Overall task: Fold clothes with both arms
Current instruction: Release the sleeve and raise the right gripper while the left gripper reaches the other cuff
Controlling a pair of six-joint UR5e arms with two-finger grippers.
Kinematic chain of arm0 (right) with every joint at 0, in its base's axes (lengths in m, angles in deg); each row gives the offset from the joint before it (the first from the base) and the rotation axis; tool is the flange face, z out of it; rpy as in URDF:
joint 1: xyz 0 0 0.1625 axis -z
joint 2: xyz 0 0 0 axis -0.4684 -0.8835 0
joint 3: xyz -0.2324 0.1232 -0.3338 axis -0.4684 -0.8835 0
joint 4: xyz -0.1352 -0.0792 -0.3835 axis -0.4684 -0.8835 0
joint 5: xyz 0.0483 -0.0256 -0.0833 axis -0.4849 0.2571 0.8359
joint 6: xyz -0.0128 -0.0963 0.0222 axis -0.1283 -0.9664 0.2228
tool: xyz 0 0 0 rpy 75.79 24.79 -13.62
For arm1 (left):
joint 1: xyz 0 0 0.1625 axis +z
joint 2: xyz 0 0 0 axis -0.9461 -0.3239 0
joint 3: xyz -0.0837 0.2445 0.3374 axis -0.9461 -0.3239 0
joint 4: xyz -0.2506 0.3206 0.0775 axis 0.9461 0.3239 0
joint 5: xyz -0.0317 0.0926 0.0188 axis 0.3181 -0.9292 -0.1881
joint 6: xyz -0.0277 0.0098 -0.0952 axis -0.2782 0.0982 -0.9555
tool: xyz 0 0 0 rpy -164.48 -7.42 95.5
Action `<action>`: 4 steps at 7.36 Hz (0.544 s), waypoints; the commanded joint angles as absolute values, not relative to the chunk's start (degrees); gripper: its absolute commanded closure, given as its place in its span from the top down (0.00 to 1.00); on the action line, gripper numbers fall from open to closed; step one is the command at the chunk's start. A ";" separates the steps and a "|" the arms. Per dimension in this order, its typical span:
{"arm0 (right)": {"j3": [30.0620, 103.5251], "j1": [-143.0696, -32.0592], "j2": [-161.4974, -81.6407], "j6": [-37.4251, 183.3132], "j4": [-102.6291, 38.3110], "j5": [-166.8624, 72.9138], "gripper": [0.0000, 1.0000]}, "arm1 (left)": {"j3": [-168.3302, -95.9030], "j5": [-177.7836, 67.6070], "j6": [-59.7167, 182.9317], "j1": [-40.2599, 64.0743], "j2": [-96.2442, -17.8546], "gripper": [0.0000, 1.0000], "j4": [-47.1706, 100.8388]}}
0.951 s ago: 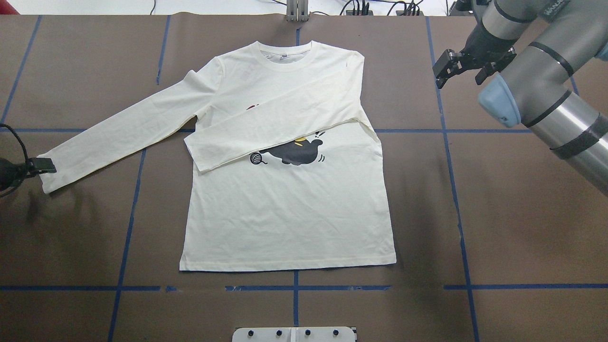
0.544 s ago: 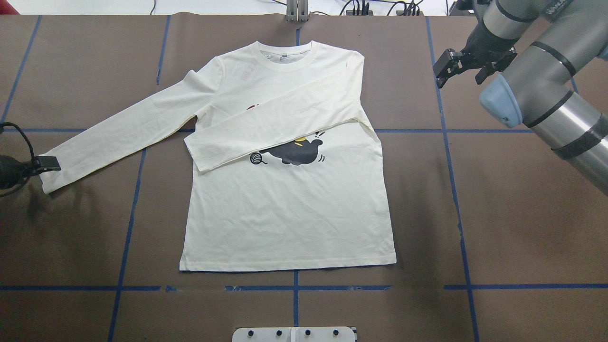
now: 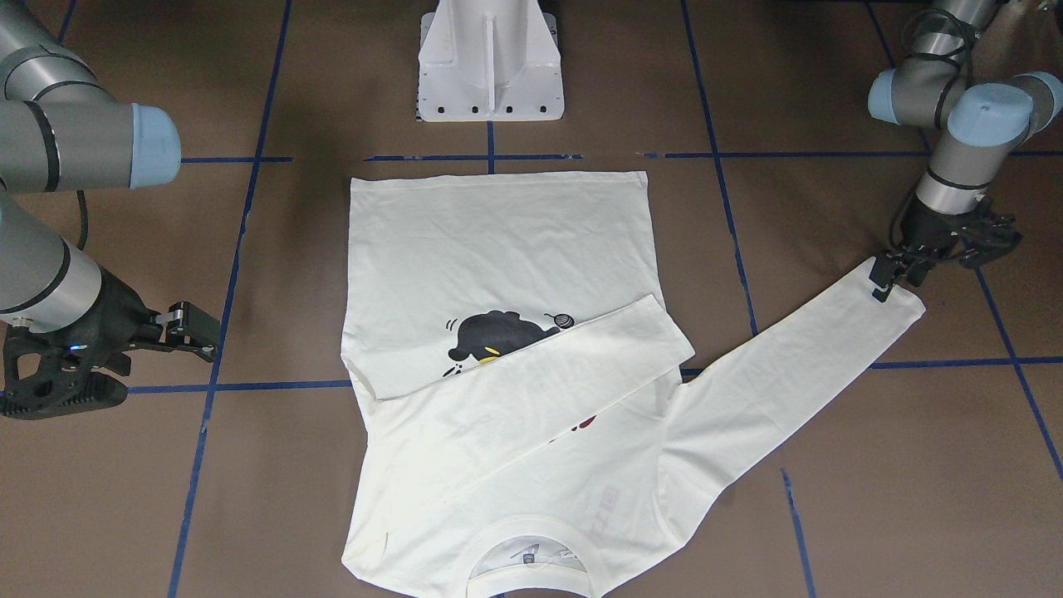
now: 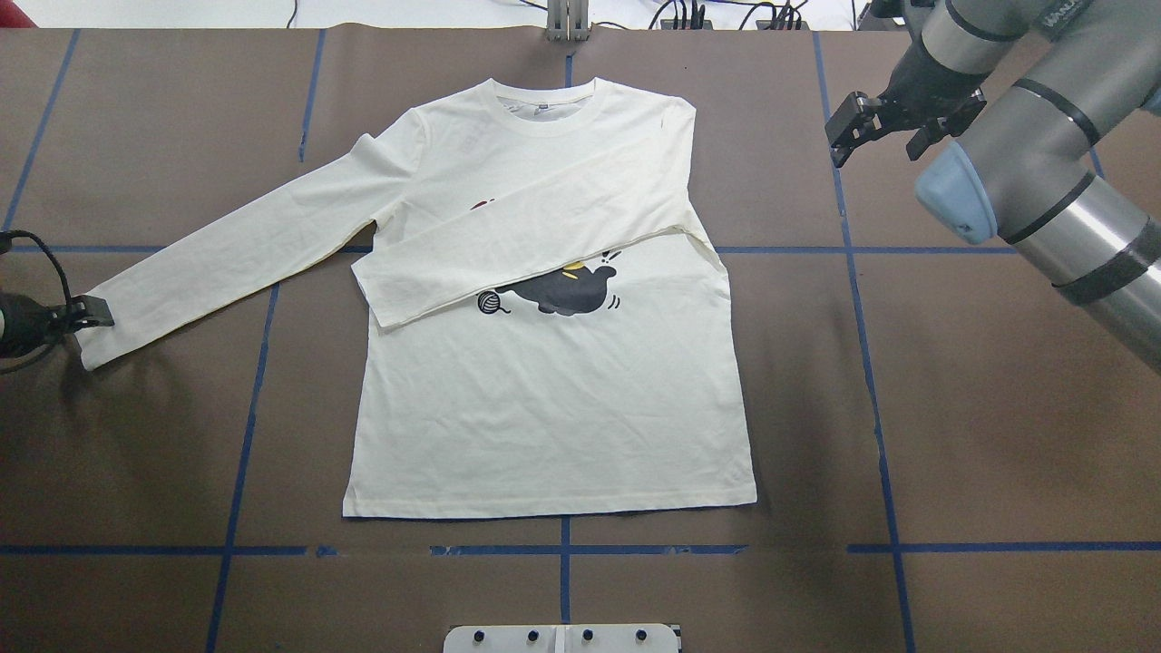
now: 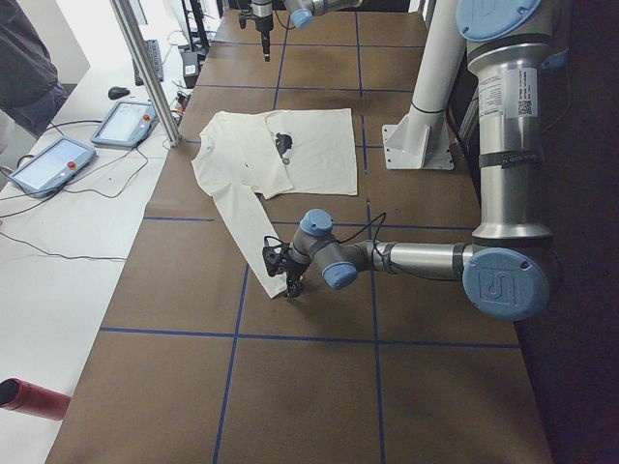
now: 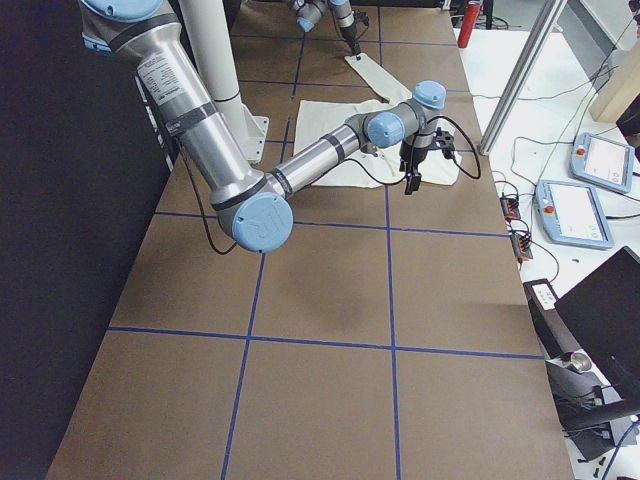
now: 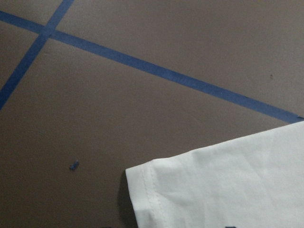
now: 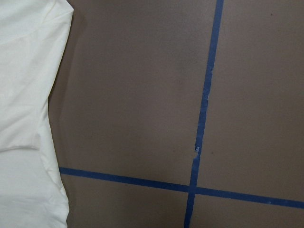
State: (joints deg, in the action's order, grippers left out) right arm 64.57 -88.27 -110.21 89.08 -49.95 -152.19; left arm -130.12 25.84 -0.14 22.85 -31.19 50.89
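Observation:
The cream T-shirt [image 4: 553, 408] lies flat and print side up, collar at the far edge. The black cat [image 4: 567, 288] is half covered by one sleeve [image 4: 526, 236] folded across the chest. The other sleeve [image 4: 236, 240] stretches out flat toward the view's left. My left gripper [image 4: 89, 313] is low at that sleeve's cuff, fingertips at its edge, and looks open; it also shows in the front-facing view [image 3: 887, 278]. The left wrist view shows the cuff corner [image 7: 213, 185], no fingers. My right gripper [image 4: 876, 143] is open and empty, above the table beside the shirt's shoulder.
The white pedestal [image 3: 490, 58] stands at the near table edge behind the shirt's hem. Blue tape lines [image 4: 862, 272] grid the brown table. Tablets [image 5: 53, 164] and cables lie on a side bench past the far edge, by a metal post [image 5: 145, 68].
My left gripper has shifted a little at the cuff, toward the sleeve. The shirt and my right arm have hardly moved.

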 commanded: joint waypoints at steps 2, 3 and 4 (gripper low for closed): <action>64.68 -88.14 -110.30 89.23 -49.98 -152.10 1.00 | -130.53 25.86 -0.39 22.85 -31.21 0.24 50.74; 64.50 -88.05 -110.30 89.23 -49.90 -152.01 1.00 | -130.71 25.86 -0.39 22.94 -31.21 0.12 50.74; 64.50 -88.05 -110.38 89.14 -49.89 -152.01 1.00 | -130.97 25.95 -0.48 22.94 -31.39 0.00 50.65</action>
